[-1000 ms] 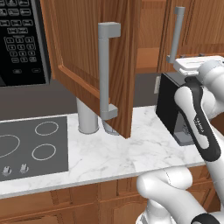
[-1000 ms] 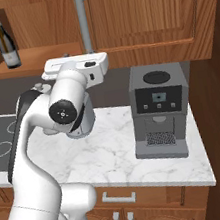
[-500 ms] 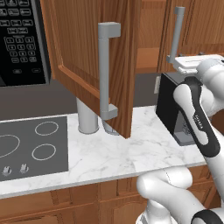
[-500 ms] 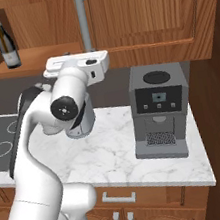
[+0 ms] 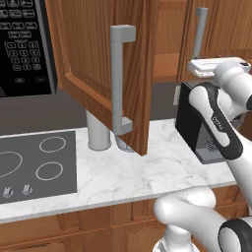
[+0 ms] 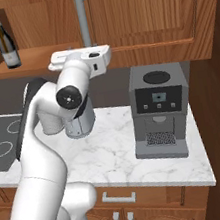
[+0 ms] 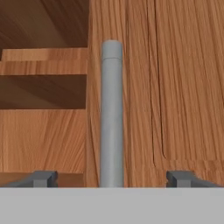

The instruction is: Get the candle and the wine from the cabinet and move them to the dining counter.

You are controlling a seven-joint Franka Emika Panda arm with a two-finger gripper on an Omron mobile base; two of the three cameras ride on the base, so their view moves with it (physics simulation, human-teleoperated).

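A white marble counter (image 5: 147,172) carries a black cooktop (image 5: 34,165) at nine o'clock and a coffee machine (image 6: 157,109) at three; microwave (image 5: 22,44) above.

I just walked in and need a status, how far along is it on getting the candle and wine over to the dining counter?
Early. Done: one cabinet door is swung open. In hand: the gripper is open, its fingertips either side of the closed door's grey handle, holding nothing. Left: the wine is on the cabinet shelf; both items are yet to be carried over.
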